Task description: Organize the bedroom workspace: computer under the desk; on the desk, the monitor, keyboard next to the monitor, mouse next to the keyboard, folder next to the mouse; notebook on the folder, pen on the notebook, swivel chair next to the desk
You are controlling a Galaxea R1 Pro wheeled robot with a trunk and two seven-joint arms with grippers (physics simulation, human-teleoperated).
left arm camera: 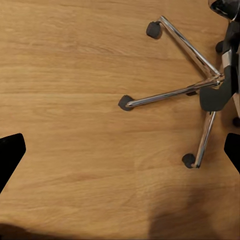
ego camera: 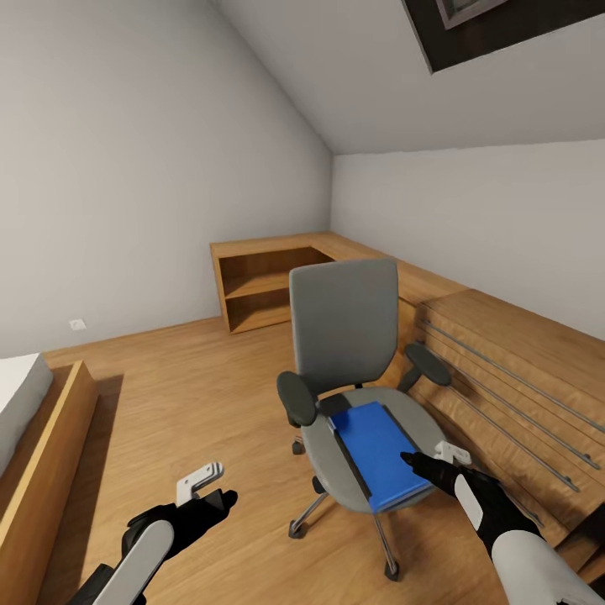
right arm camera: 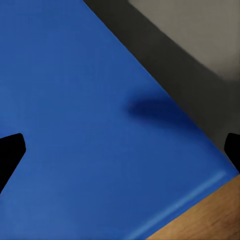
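Blue folder on the chair.
We see the blue folder [ego camera: 377,454] flat on the swivel chair [ego camera: 346,336]; right gripper [ego camera: 425,467] above its near edge, left gripper [ego camera: 220,497] over floor, both jaws spread.

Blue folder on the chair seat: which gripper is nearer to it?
Right. The right gripper hangs open at the blue folder's near edge; the left gripper, also open, hangs over bare floor beside the swivel chair.

wood floor [ego camera: 185,395], low corner shelf [ego camera: 260,286], light-wood chest [ego camera: 521,378], bed [ego camera: 34,437]
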